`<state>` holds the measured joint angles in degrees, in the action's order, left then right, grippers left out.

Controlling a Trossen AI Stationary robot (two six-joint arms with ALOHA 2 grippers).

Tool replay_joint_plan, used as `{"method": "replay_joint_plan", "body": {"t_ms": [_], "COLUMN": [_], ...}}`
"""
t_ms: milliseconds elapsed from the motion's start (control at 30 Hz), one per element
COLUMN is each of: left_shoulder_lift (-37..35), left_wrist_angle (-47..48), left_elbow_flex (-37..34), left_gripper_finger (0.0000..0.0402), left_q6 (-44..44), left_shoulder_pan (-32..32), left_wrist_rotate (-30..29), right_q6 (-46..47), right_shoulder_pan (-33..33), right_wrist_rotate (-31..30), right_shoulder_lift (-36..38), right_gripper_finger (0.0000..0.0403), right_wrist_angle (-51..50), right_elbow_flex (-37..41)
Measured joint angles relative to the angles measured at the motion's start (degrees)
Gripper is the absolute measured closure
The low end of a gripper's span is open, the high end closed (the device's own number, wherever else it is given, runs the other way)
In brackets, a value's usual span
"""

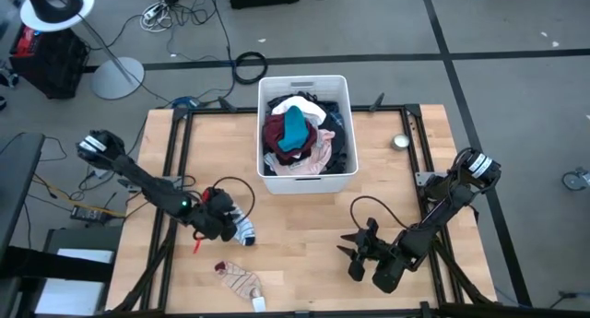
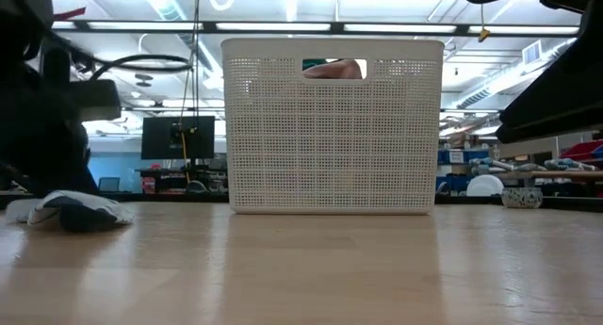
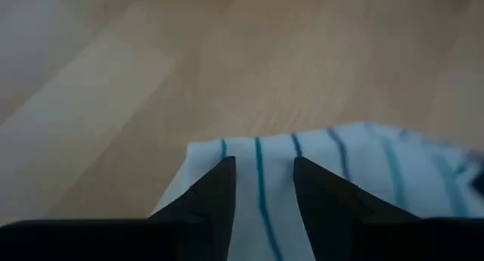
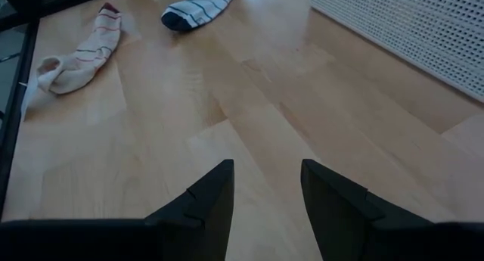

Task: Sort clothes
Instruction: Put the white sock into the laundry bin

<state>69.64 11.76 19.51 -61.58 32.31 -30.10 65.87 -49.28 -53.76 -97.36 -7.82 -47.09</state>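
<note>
A white sock with teal stripes and a dark toe (image 1: 245,231) lies flat on the wooden table near its left front; it also shows in the left wrist view (image 3: 355,170) and the low view (image 2: 75,210). My left gripper (image 3: 263,161) is open, low over the sock's white end. A beige sock with red stripes (image 1: 240,281) lies nearer the front edge. More clothes, a heap of teal, maroon, white, pink and dark pieces (image 1: 300,138), fill the white slotted basket (image 1: 261,124). My right gripper (image 1: 355,247) waits open above bare table at the right front. My left gripper slants down over the striped sock's white end (image 3: 261,185), one finger on either side of a teal stripe. The sock lies flat on the table. Whether the fingertips touch the cloth I cannot tell.
The basket (image 2: 332,127) stands at the table's far middle. A small round metal thing (image 1: 400,141) sits at the far right. Black frame rails (image 1: 175,161) run along the table's sides. Bare wood lies between the two arms.
</note>
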Motion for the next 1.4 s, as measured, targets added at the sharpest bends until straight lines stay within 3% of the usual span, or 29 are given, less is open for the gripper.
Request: {"method": "replay_joint_plan", "body": {"t_ms": [167, 333, 533, 700, 1033, 1400], "left_shoulder_lift": [6.64, 8.9, 7.71, 7.22, 7.14, 7.47], "left_wrist_angle": [-2.44, -8.26, -7.21, 0.94, 22.7, 24.31], "left_elbow_flex": [0.37, 1.08, 6.63, 15.6, 40.89, 62.5], "left_gripper_finger": [0.0279, 0.0381, 0.0398, 0.04, 0.0401, 0.0401], "left_q6": [-3.21, -1.38, 5.98, 11.31, 25.59, 49.43], "left_shoulder_pan": [0.38, 0.36, 0.45, 0.34, -2.91, -16.64], "left_wrist_rotate": [-0.36, 0.92, 4.02, 2.93, 1.24, 1.04], "right_q6": [-0.04, -0.05, -0.04, -0.04, 0.03, 0.15], "right_shoulder_pan": [0.0, 0.0, 0.0, 0.0, 0.42, 0.57], "right_wrist_rotate": [-0.07, -0.1, -0.13, -0.17, -0.27, -0.24], "right_shoulder_lift": [0.0, 0.0, 0.0, 0.0, 0.0, 0.0], "right_gripper_finger": [0.0247, 0.0247, 0.0247, 0.0247, 0.0247, 0.0247], "right_wrist_angle": [-0.08, -0.23, -0.48, -0.56, -0.67, -0.43], "right_elbow_flex": [0.0, 0.0, 0.0, 0.0, 0.0, 0.0]}}
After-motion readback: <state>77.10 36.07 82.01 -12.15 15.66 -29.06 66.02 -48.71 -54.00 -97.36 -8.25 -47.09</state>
